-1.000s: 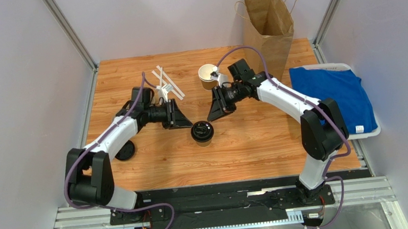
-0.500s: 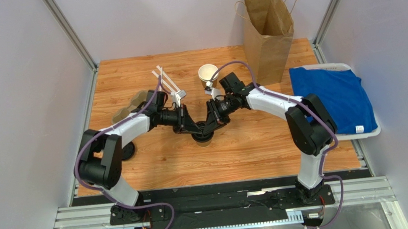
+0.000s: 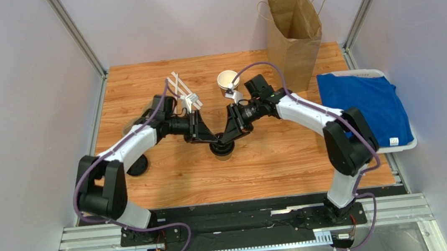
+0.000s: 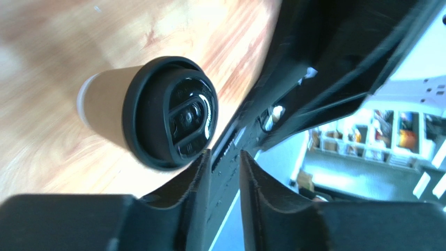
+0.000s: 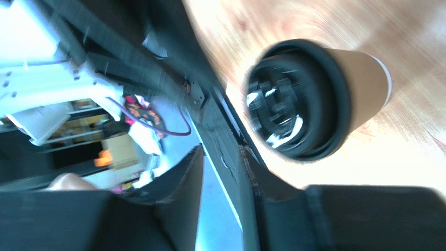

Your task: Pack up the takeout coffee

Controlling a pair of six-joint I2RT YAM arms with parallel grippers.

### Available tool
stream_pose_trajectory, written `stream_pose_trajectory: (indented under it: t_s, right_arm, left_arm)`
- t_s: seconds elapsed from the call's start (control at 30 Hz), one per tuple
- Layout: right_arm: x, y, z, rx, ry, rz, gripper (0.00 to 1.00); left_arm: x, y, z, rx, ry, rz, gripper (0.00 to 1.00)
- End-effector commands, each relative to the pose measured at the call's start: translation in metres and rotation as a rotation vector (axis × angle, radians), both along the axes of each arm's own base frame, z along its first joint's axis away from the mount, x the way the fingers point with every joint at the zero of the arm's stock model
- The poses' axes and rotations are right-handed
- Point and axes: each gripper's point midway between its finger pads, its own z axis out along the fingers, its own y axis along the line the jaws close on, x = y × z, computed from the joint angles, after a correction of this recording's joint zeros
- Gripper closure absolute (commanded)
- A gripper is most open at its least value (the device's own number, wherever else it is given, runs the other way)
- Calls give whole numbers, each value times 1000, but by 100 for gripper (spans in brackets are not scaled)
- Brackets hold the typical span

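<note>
The takeout coffee (image 3: 222, 147), a brown paper cup with a black lid, stands upright at the middle of the table. My left gripper (image 3: 210, 138) and right gripper (image 3: 229, 136) meet just above it from either side, tips down at the lid's rim. In the left wrist view the takeout coffee (image 4: 157, 112) sits outside the left gripper (image 4: 225, 159), beside one finger. In the right wrist view the takeout coffee (image 5: 309, 99) likewise lies outside the right gripper (image 5: 221, 157). Both pairs of jaws stand a narrow gap apart with nothing between them.
An open cup without a lid (image 3: 227, 82) stands behind the right wrist. A tall brown paper bag (image 3: 293, 29) stands open at the back right. White stirrers (image 3: 183, 92) lie behind the left gripper. A blue cloth (image 3: 366, 106) covers a white tray (image 3: 399, 143) at right. A black lid (image 3: 138, 165) lies left.
Both grippers came in from either side to the lidded cup, dipped onto its lid with jaws nearly shut, and now sit just above it with jaws a little wider.
</note>
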Motion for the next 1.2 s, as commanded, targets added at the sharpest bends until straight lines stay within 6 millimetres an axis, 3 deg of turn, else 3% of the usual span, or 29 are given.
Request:
stream_pose_trajectory:
  t_s: [0.0,0.07,0.1,0.17,0.37,0.6,0.83,1.03,1.17]
  right_arm:
    - [-11,-18,56,35,-253,-1,58]
    - [-8,-32,37,-52,-339,-21,52]
    - [-8,-38,35,-84,-380,-33,45]
    - [-2,-49,15,-175,-447,-41,41]
    - [-5,-58,-22,-274,-460,8,39]
    - [-17,-60,-36,-265,-442,17,36]
    - [-27,-59,-48,-268,-430,20,37]
    - [-25,-54,-51,-285,-456,-11,40]
    - [-15,-49,-53,-326,-470,-69,44]
  left_arm:
    - [3,34,15,63,-49,116,62]
    - [-1,53,0,162,-24,167,59]
    - [-2,57,-4,187,-16,173,59]
    - [-9,63,-18,231,35,180,57]
    - [-7,47,-34,195,124,152,57]
    - [28,24,-32,121,79,131,62]
    - [48,2,-32,67,71,115,64]
    - [61,-11,-37,42,80,105,65]
    - [72,-5,-28,45,45,122,65]
